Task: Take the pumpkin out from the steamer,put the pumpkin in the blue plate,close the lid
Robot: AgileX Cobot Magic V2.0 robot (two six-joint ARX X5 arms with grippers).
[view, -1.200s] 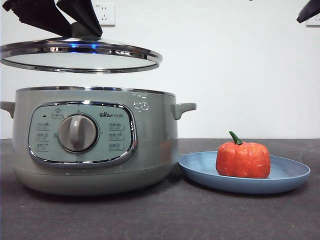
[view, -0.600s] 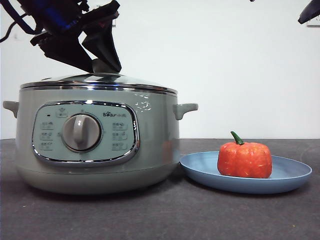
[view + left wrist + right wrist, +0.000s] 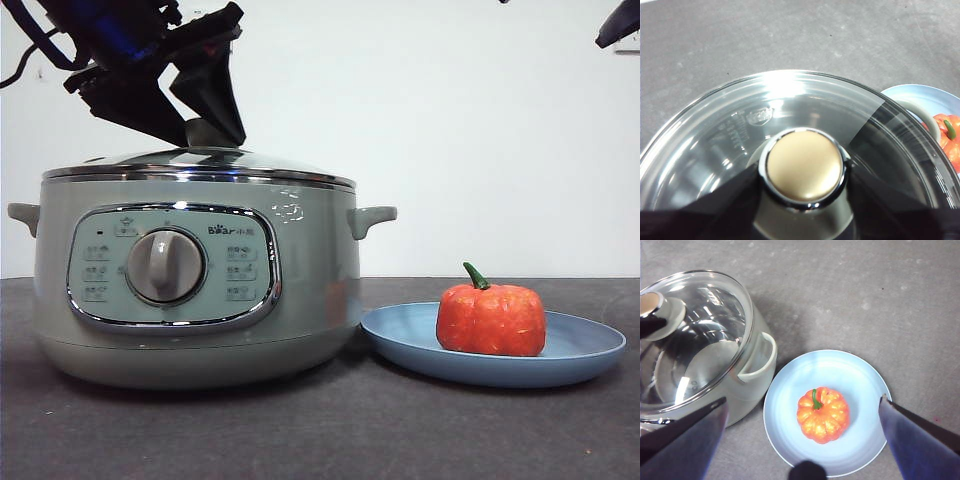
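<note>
Front view: the lid (image 3: 200, 165) sits on the steamer (image 3: 195, 285), its chrome rim level along the pot's top edge. The left pincer (image 3: 205, 128) comes down from the upper left, dark and tilted, with its 2 jaws set on either side of the lid's knob (image 3: 203, 133). Right of the steamer, the plate (image 3: 493, 345) lies on the dark desk (image 3: 330, 430), its near rim just beside the pot's base. The pumpkin (image 3: 490, 318) sits upright on the plate, green stem pointing up and curving left.

In the left wrist view the knob (image 3: 804, 167) shows from above, round and pale with a chrome ring, and the black jaws are on both sides of it: the left pincer (image 3: 804, 200) is opening to let go of the knob. The glass of the lid (image 3: 715, 145) spreads around it, and part of the plate (image 3: 920, 97) and pumpkin (image 3: 950, 135) show beyond the rim.

The right wrist view looks down on the pumpkin (image 3: 822, 414), which rests near the middle of the plate (image 3: 850, 370), with the steamer (image 3: 752, 375) beside it. The right pincer (image 3: 805, 440) hangs high above the plate, its jaws spread wide and grasping nothing.
</note>
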